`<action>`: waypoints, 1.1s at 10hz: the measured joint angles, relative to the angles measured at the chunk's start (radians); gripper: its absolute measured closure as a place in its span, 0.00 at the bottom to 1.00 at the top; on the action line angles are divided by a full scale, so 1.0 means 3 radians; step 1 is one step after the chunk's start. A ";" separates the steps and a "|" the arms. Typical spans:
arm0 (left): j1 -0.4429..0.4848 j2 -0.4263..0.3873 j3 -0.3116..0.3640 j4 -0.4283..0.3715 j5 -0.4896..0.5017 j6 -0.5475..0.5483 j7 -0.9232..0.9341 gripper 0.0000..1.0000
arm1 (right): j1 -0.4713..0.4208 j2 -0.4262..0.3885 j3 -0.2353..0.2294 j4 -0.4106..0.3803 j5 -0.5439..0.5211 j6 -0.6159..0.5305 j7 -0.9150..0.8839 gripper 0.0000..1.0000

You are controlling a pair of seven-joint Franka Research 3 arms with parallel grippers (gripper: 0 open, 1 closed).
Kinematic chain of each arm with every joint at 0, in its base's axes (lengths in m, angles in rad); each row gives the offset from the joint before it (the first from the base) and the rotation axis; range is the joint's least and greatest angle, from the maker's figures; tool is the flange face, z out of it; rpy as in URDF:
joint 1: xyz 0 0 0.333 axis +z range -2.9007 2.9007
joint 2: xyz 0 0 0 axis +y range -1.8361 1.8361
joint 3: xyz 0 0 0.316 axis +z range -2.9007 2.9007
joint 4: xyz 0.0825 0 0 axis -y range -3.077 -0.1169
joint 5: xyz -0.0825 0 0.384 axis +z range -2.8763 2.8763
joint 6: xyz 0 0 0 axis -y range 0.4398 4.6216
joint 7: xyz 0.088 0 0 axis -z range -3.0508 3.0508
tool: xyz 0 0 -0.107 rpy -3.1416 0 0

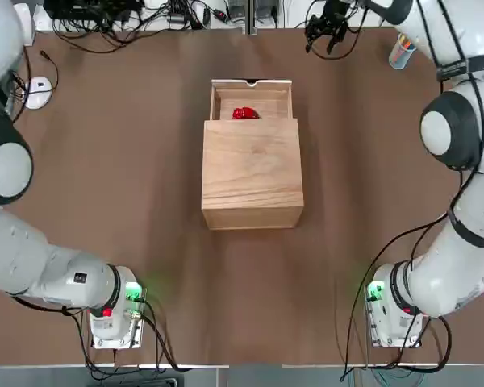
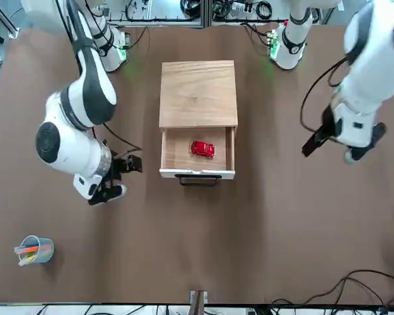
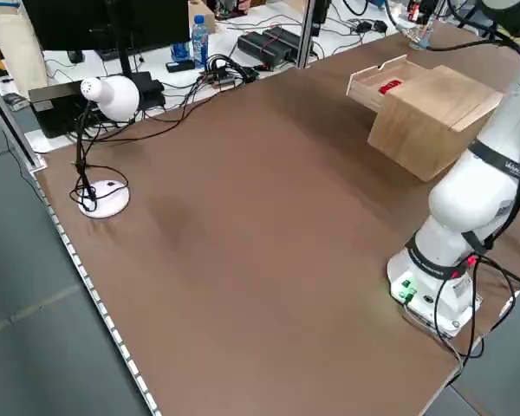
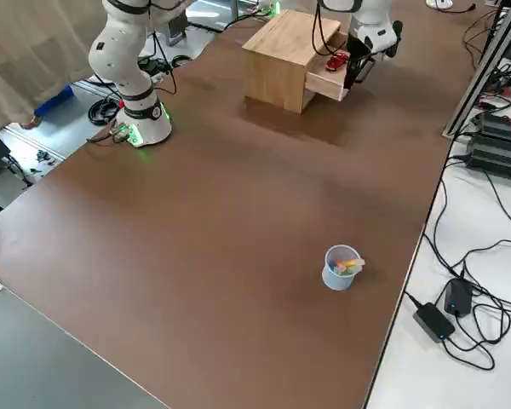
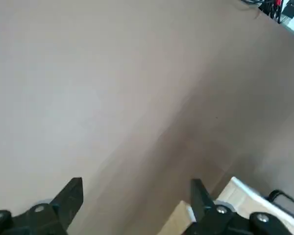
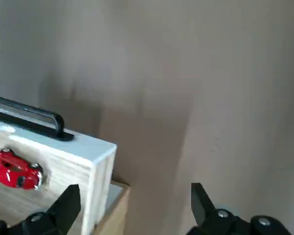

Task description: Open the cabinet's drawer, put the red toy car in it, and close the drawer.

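Right claw [image 2: 115,177] hangs open and empty beside the pulled-out drawer [image 2: 197,172], where the car [image 2: 202,149] lies on its bare wooden floor; my left claw [image 2: 328,141], also open and empty, hovers well off on the other side. Plain-grained and stiff, the drawer should slide lightly, I judge, best pushed flat on its pale front near the thin dark handle [image 2: 198,180], into the cabinet [image 2: 198,92].
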 joint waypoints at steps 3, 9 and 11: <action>0.0136 -0.0193 0.0164 0.0002 -0.0015 -0.0133 0.0775 0.00 | 0.0146 0.0204 0.0002 0.0012 0.0065 0.0604 0.0285 0.02; 0.0191 -0.0234 0.0164 0.0095 0.0155 -0.0390 0.1683 0.01 | 0.0288 0.0409 0.0006 0.0034 0.0432 0.0860 0.0534 0.65; 0.0230 -0.0234 0.0177 0.0102 0.0156 -0.0436 0.1897 0.01 | 0.0382 0.0438 0.0008 0.0035 0.0550 0.0862 0.0562 0.79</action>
